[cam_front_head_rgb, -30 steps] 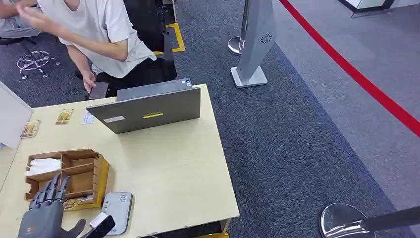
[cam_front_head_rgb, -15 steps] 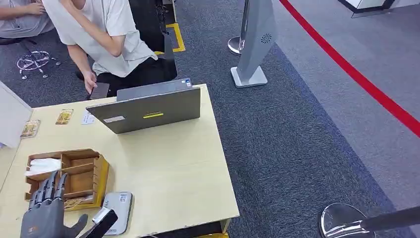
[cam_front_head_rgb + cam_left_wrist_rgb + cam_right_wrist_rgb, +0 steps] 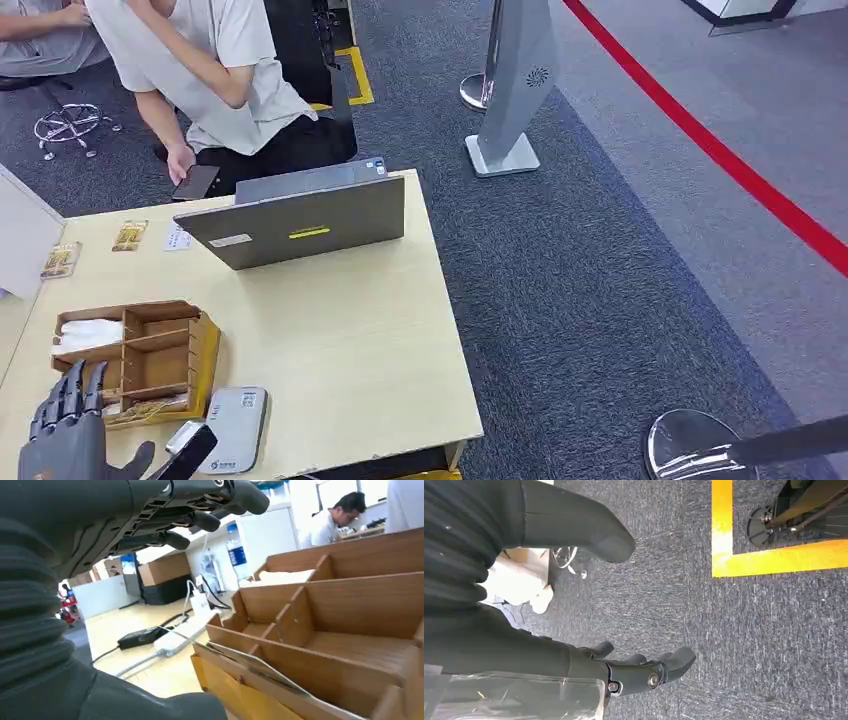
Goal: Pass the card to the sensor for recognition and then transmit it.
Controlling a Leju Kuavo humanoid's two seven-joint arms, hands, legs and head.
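**Left robot hand open beside the card box**

At the near left corner of the wooden surface (image 3: 340, 330): left robot hand (image 3: 68, 430), spread wide, holding nothing, just in front of the wooden divider box (image 3: 150, 355). In the box's front slot, nearest that hand: a card (image 3: 150, 408), tilted against the front wall. Just right of the box: a flat grey sensor pad (image 3: 235, 428). Farther back, mid-surface: an open grey laptop (image 3: 300, 222), with a seated person (image 3: 215, 75) behind it. Right robot hand (image 3: 644, 672) hanging over grey carpet (image 3: 734, 645), loosely spread, holding nothing.
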